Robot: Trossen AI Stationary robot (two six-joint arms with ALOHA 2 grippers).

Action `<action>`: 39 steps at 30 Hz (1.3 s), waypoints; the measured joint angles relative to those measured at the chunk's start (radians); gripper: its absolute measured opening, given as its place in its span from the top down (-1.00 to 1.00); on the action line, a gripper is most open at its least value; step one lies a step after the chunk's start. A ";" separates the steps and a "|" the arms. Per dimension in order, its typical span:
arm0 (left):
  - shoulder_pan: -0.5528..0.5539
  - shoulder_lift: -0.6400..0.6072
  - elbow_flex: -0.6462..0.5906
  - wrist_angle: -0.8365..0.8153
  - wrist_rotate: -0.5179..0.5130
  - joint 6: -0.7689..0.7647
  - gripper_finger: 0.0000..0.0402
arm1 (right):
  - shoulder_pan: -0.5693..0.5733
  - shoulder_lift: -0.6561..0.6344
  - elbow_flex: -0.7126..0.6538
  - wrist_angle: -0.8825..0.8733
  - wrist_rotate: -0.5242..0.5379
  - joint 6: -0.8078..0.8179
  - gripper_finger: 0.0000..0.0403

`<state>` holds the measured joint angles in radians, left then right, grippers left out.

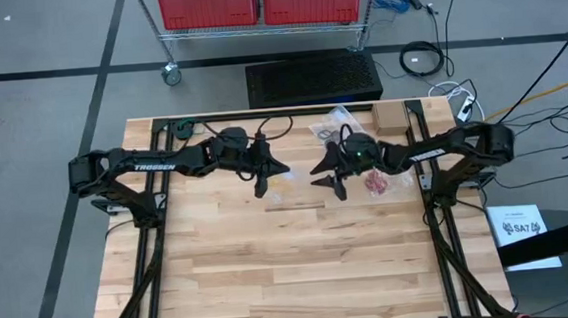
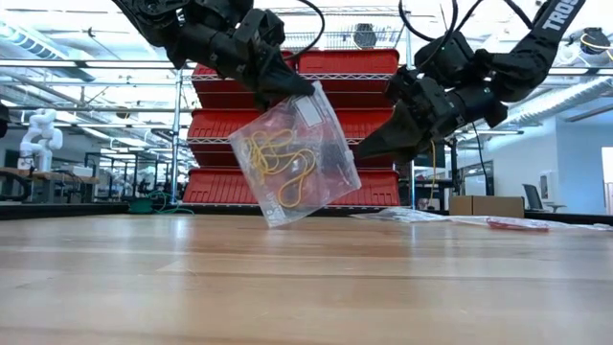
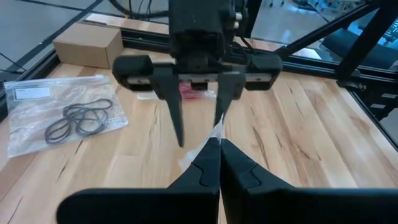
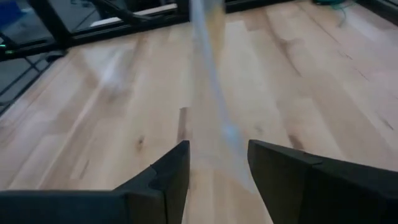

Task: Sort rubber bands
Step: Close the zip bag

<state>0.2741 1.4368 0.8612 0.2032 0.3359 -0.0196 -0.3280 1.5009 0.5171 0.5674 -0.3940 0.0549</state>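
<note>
Above the table (image 1: 272, 270), left gripper (image 2: 278, 91) pinches bag (image 2: 299, 158) closed; right gripper (image 2: 369, 151), fingers parted and empty, should approach its free edge level.

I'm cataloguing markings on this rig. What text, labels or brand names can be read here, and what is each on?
"TROSSEN": white letters on the dark left arm.
"TROS", cut off by the frame: on the dark right arm.
"SA7": white paper sheet; its other marks are too small to read.
White label on the clear plastic bag of black rubber bands: blurred, unreadable.

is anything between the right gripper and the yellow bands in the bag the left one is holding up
Only the bag itself. The left gripper holds the clear bag off the table, its plastic enclosing the yellow rubber bands. The right gripper, open, faces the bag with nothing else between.
</note>
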 joint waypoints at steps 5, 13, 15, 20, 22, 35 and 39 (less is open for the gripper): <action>0.000 0.000 0.000 0.000 0.000 -0.001 1.00 | -0.002 0.040 0.006 0.039 -0.006 -0.025 0.24; 0.000 0.000 0.000 0.000 0.000 -0.007 1.00 | -0.014 0.069 0.081 -0.018 -0.055 -0.108 0.24; 0.000 0.000 0.000 0.000 0.000 -0.021 1.00 | -0.014 0.083 0.097 -0.062 -0.055 -0.133 0.24; 0.000 0.000 0.000 -0.002 0.000 -0.026 1.00 | -0.013 0.105 0.113 -0.097 -0.059 -0.149 0.28; 0.000 0.001 0.000 -0.001 0.000 -0.026 1.00 | -0.014 0.105 0.113 -0.092 -0.059 -0.149 0.39; 0.001 -0.001 0.000 -0.011 -0.047 -0.026 1.00 | -0.007 0.103 0.113 -0.129 -0.058 -0.113 0.92; 0.005 -0.011 -0.001 -0.020 -0.056 -0.025 1.00 | 0.009 0.101 0.115 -0.146 -0.054 -0.092 0.96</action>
<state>0.2790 1.4253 0.8600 0.1837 0.2794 -0.0444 -0.3188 1.6024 0.6323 0.4210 -0.4477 -0.0376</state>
